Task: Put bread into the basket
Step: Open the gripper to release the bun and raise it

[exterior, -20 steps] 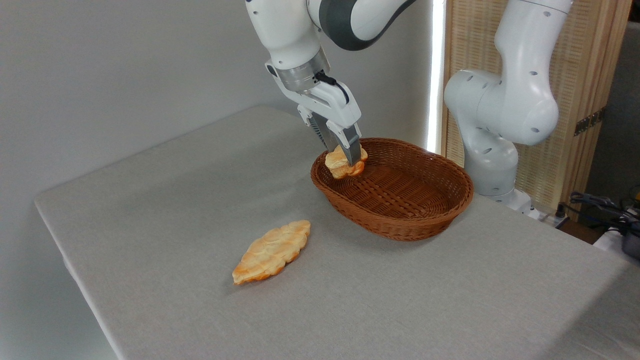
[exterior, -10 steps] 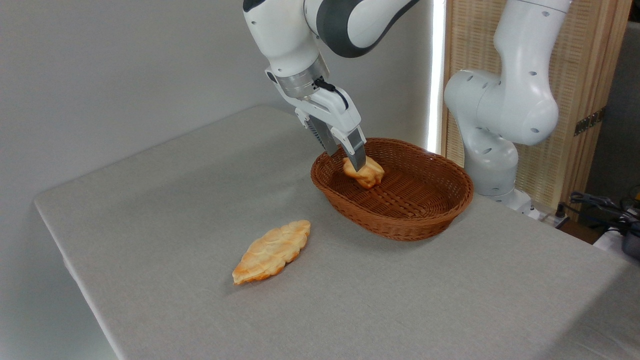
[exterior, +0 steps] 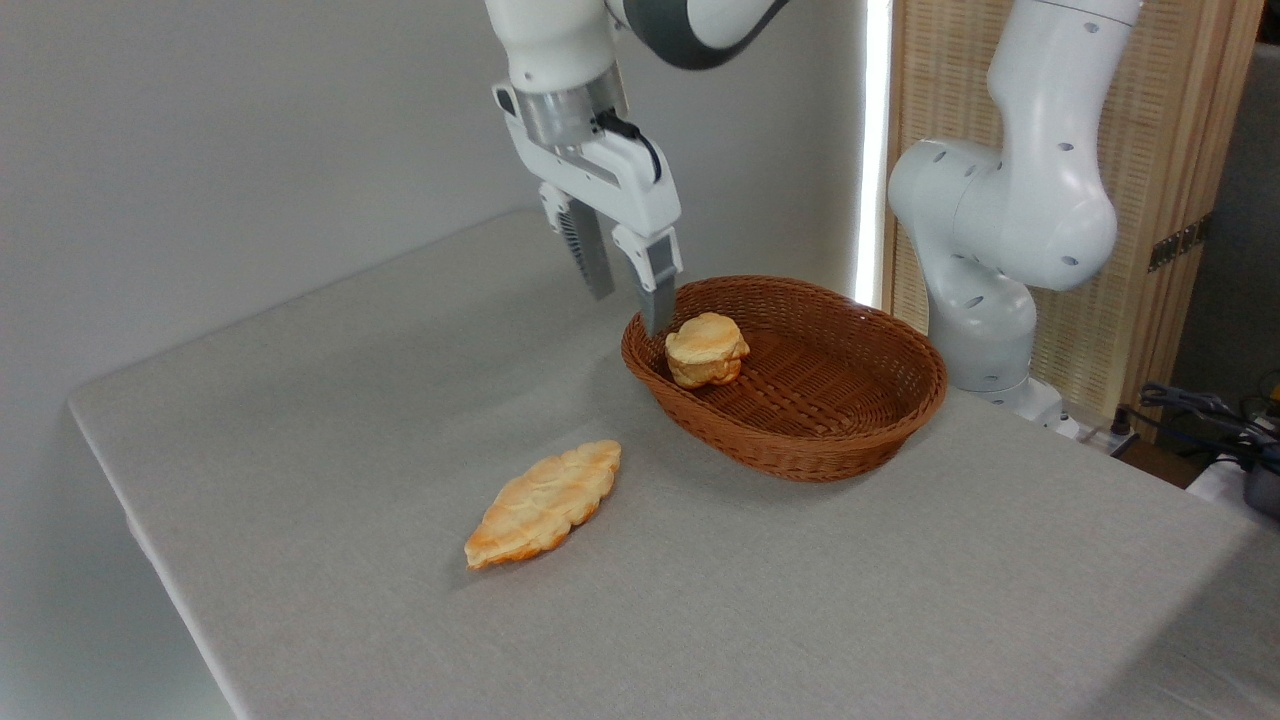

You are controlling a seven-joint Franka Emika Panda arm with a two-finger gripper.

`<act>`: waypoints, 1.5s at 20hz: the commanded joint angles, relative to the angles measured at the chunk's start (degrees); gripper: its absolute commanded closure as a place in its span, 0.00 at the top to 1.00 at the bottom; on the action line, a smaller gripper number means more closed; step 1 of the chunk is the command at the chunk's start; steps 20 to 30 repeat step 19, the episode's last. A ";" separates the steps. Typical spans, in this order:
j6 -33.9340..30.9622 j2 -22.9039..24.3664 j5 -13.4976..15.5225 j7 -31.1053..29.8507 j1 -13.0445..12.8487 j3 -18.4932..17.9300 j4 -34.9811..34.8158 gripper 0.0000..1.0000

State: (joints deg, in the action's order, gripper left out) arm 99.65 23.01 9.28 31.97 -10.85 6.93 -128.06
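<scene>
Resting on the woven floor at the left end of the basket (exterior: 800, 400), the bread (exterior: 707, 350) sits free, pale layered top up, just inside the near-left rim. We see the gripper (exterior: 628, 300) above and to the left of it, over the rim's outer edge, fingers parted with empty air between them and nothing in their grasp. We judge the bun's upright, settled pose and the gap between it and the fingertips to mean the drop is done and the task's goal met. The long flat pastry (exterior: 545, 503) lies on the grey table (exterior: 350, 400), well apart from the basket; we take it for no part of this job. What remains, in our view, is only for the arm to clear the rim without clipping the wicker
</scene>
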 commanded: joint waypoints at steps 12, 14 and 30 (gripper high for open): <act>5.38 -19.04 -4.09 -0.51 -0.57 -9.74 27.32 1.00; 5.38 -20.81 -4.09 -0.51 -0.49 -9.83 29.26 1.00; 5.47 -21.60 -3.92 -0.42 -0.31 -9.83 29.53 1.00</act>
